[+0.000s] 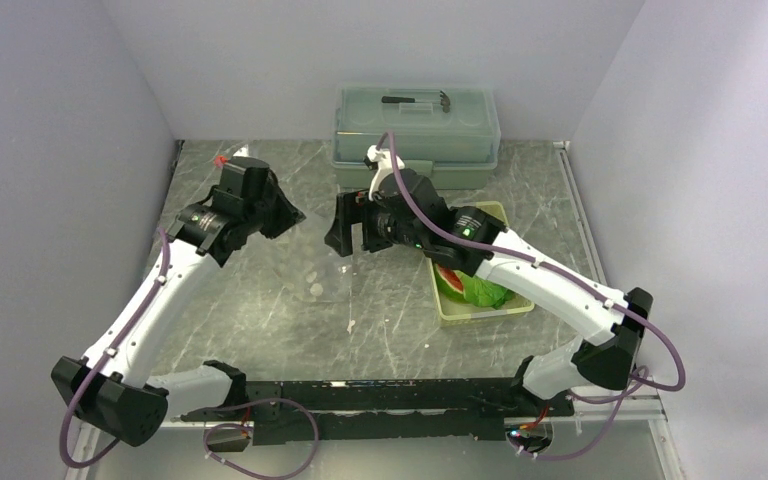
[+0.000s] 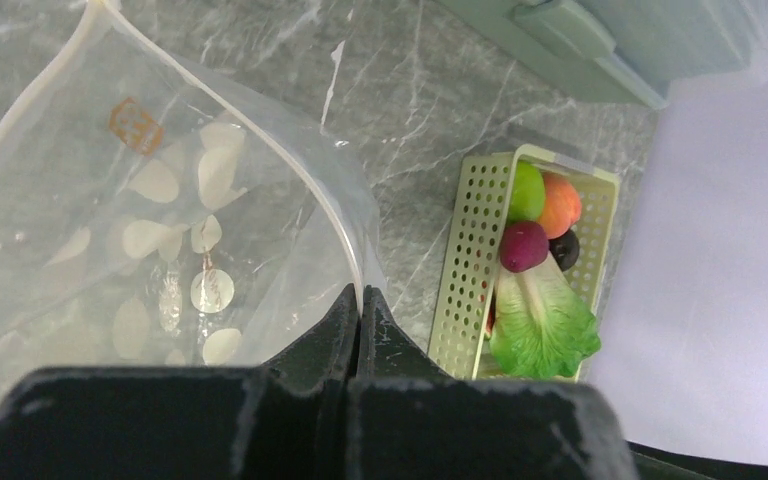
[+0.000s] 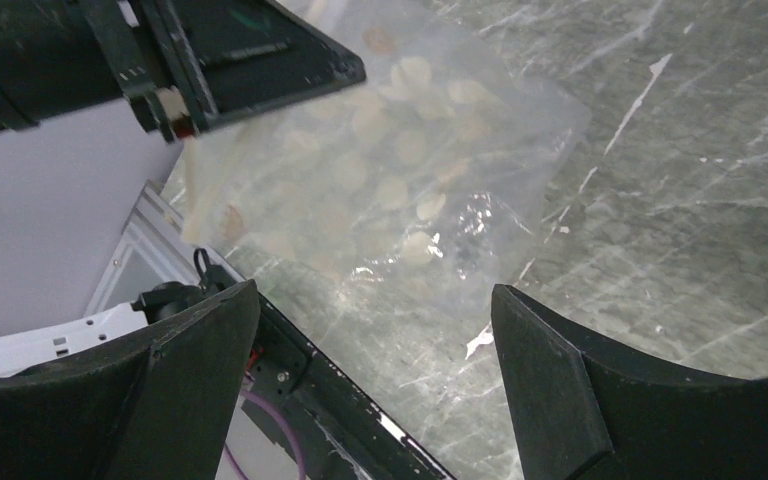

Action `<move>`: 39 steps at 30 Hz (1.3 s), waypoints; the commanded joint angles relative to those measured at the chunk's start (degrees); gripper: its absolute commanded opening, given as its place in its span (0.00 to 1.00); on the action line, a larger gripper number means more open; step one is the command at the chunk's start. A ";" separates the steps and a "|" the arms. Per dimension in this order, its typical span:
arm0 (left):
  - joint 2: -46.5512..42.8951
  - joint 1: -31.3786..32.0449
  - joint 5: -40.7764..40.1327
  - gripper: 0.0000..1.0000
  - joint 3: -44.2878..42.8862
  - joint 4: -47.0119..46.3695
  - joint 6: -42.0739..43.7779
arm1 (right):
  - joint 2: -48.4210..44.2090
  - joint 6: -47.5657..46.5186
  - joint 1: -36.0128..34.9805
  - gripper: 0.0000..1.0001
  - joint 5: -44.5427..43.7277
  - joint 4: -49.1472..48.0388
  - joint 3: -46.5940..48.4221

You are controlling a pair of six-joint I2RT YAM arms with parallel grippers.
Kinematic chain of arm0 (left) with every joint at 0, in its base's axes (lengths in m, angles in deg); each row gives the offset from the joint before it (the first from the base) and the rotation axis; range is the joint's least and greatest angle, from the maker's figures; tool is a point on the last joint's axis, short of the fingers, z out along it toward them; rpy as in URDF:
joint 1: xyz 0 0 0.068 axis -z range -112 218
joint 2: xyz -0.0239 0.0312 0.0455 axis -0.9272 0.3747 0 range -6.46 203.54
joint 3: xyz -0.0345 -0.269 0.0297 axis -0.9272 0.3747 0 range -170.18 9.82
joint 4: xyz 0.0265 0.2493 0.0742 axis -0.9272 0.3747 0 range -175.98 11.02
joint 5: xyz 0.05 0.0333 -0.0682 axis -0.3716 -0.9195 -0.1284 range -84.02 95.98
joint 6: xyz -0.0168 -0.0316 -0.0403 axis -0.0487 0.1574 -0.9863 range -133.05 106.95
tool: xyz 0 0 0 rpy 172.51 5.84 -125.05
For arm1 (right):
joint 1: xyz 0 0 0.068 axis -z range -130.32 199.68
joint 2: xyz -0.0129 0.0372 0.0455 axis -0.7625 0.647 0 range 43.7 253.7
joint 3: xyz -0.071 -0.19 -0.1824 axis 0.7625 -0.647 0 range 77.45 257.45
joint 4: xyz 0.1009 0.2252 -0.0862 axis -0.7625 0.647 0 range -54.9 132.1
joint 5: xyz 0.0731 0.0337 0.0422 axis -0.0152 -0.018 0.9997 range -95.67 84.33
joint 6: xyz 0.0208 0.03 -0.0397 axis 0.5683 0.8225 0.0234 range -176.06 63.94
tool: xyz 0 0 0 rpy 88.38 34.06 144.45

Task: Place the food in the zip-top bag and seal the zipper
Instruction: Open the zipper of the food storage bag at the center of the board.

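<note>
one pinch only: left gripper (image 2: 360, 305) clamped on zip-top bag (image 2: 160, 200) rim, mouth gaping; right gripper (image 3: 375, 295) spread wide, empty, near it. food (image 2: 543, 322) all in tray (image 2: 470, 250). risk: rim slips, soft mouth perhaps sags shut.

We found tray (image 1: 480, 316) half hidden under right arm (image 1: 550, 280); watermelon slice (image 1: 448, 281) barely showed; left wrist view cropped zip-top bag (image 2: 110, 220).

Plain pale walls (image 1: 260, 50) stand on three sides. The table (image 1: 400, 320) top is grey stone with white streaks. The light is soft and even.
</note>
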 commanded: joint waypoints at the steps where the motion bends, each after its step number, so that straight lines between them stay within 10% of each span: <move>1: 1.80 4.32 -8.57 0.00 -4.44 5.86 -7.99 | 1.30 1.06 -1.43 0.89 -1.61 -3.13 3.58; 39: 4.41 15.11 -17.07 0.00 -5.59 8.95 -21.19 | 3.02 5.59 -4.33 0.70 -3.84 -9.24 -4.13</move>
